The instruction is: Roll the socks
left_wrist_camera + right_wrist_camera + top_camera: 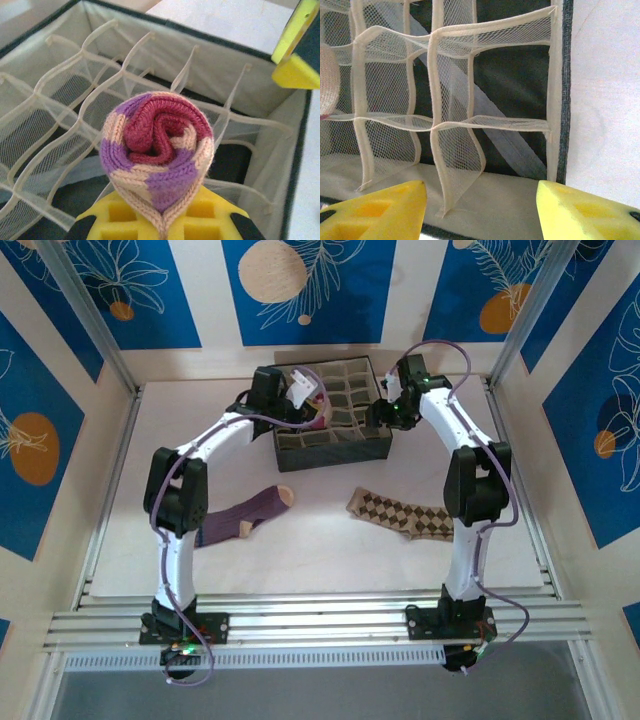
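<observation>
My left gripper [162, 220] is shut on a rolled sock [157, 150], a tight roll of beige and purple stripes with a maroon core. It holds the roll just above the mesh cells at the left of the grey compartment box [335, 448]. My right gripper [482, 210] is open and hangs over the box's near wall at its right corner, with nothing between its yellow fingers [375, 212]. A dark purple sock [245, 518] with a beige toe lies flat on the table. The brown-cream diamond sock [405, 512] lies flat to its right.
The box's cream mesh dividers [445, 120] form several small cells with a dark floor. My right gripper's yellow finger [297, 50] shows beyond the box's far wall in the left wrist view. Metal rails [320, 625] run along the table's near edge.
</observation>
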Robot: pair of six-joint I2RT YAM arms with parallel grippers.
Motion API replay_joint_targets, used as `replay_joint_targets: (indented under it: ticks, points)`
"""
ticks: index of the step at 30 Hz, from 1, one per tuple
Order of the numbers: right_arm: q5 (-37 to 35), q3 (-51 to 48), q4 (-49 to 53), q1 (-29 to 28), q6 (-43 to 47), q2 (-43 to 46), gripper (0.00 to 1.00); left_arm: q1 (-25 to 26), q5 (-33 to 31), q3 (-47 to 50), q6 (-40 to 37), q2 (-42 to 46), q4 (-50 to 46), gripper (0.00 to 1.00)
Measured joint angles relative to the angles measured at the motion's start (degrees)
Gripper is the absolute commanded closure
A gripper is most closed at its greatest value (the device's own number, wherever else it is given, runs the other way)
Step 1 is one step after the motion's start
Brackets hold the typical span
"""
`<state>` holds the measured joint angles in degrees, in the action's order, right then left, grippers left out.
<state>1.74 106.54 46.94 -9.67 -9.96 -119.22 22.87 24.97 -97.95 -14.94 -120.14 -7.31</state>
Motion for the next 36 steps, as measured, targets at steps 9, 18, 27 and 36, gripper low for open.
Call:
replay_joint_targets:
  ticks: [9, 18, 27, 36]
  points:
    - [-0.5, 2.9, 1.6, 0.1, 0.9, -2.3, 0.41, -0.9, 0.0, 0.0, 0.0, -1.4, -0.4, 1.00]
    - [-0.5, 4.8, 2.2, 0.4, 0.9, -3.9, 0.41, -0.9, 0.2, -0.4, -0.1, -5.6, -1.2, 0.91]
    - [-0.8, 6.3, 3.6, 0.3, 0.9, -4.0, 0.42, -0.9, -0.7, -2.2, -0.5, -7.9, -3.8, 0.21]
    - [-1.9, 9.4, 6.2, -0.5, 1.0, -3.9, 0.42, -1.4, -0.7, -2.1, 0.0, -1.9, -3.9, 0.00]
